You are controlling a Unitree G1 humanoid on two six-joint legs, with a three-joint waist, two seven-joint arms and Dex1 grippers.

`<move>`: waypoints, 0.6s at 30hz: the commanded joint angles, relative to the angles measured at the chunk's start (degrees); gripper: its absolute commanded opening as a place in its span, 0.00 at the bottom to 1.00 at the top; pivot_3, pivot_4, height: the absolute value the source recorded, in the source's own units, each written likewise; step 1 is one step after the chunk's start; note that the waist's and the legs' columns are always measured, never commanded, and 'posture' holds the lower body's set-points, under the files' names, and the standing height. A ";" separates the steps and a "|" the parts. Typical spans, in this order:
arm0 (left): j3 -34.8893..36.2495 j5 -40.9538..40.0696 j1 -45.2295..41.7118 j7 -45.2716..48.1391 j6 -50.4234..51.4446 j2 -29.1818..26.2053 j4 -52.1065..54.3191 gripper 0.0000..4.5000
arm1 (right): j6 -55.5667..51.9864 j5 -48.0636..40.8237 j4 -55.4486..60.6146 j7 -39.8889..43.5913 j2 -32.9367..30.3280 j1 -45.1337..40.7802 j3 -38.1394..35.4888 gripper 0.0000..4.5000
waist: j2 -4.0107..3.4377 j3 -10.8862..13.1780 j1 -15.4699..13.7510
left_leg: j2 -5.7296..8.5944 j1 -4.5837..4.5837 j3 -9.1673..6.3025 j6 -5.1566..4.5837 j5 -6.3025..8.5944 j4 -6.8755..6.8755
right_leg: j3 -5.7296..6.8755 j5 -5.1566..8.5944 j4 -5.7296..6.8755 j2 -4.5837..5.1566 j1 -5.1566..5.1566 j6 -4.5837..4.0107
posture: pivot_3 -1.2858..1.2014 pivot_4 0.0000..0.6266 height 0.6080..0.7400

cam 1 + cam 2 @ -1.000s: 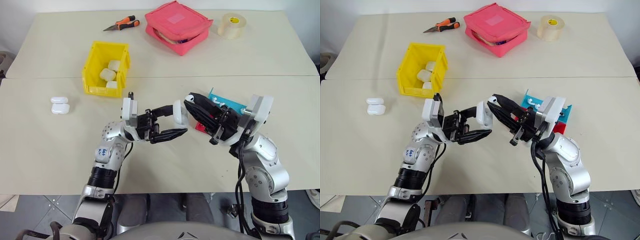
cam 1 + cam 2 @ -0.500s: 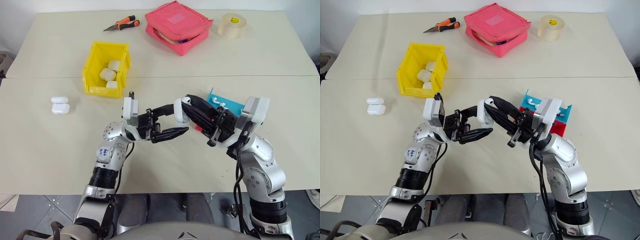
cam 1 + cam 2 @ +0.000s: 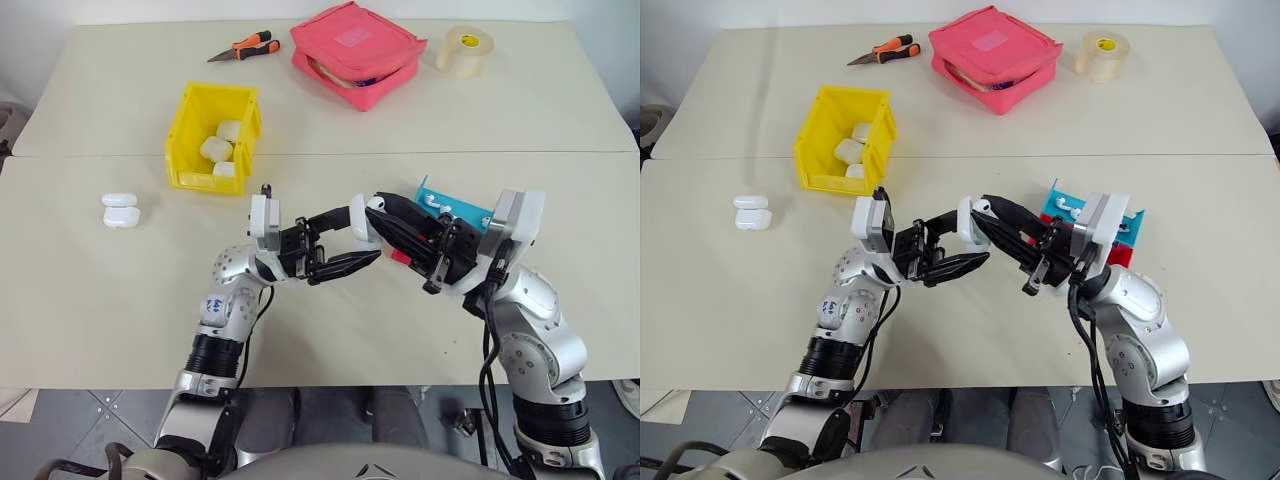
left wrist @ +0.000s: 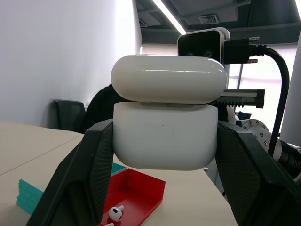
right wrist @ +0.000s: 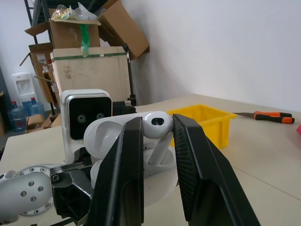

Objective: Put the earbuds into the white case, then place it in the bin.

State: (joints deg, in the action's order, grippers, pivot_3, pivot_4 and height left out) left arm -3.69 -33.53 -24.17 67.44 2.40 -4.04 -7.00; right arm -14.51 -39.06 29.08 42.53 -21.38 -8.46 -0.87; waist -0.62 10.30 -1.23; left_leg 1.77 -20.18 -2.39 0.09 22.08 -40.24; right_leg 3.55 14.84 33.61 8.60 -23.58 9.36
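So the left gripper is clamped on the white case mid-air over the middle of the desk, fingers squeezing the case body from both sides. The lid is flipped open, and in the left wrist view the case stands upright with the lid sitting over the body and its long axis running side to side between the fingers. The right gripper is pinched narrow on one of the earbuds, and the right wrist view shows what the head views barely do: the bud's rounded head is up between the fingertips, its stem pointing down into the open case right behind it, touching or just about, can't tell which. From the head camera the two grippers just meet tip to tip and the earbud itself is small but can be made out. The left wrist view also picks up a loose earbud lying in the red-and-blue tray, which sits on the desk just behind the right arm. The yellow bin is farther back on the robot's left with a few white cases in it, and one more case lies open on the desk well left of the arms. Along the far edge: orange-handled pliers, a pink zip pouch and a roll of tape.
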 commanded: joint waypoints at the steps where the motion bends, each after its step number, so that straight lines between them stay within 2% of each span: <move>1: 1.12 -1.34 -1.79 -0.64 -2.02 1.14 2.24 0.62 | -0.66 -0.12 0.72 0.26 -0.15 0.30 1.07 0.12 | 0.00 0.00 0.02 | 0.00 0.00 0.00 0.00 0.00 0.00 | 0.00 0.00 0.00 0.00 0.00 0.00 | 0.52 0.24 1.00; 18: 2.11 -1.53 -2.89 -1.36 -2.48 2.08 1.18 0.62 | -0.97 -1.65 3.94 -0.74 -1.35 0.80 -0.20 0.12 | 0.00 0.00 -0.03 | 0.00 0.00 0.00 0.00 0.00 0.01 | 0.00 0.00 -0.01 0.00 0.00 0.00 | 0.52 0.24 1.00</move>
State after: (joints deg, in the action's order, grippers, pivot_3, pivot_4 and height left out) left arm -3.33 -33.46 -25.05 67.23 1.76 -2.83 -7.51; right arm -14.81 -39.82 30.56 41.21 -21.89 -8.58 -1.61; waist -0.62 10.30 -1.26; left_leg 1.77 -20.18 -2.39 0.09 22.08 -40.23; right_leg 3.55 14.84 33.61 8.60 -23.58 9.36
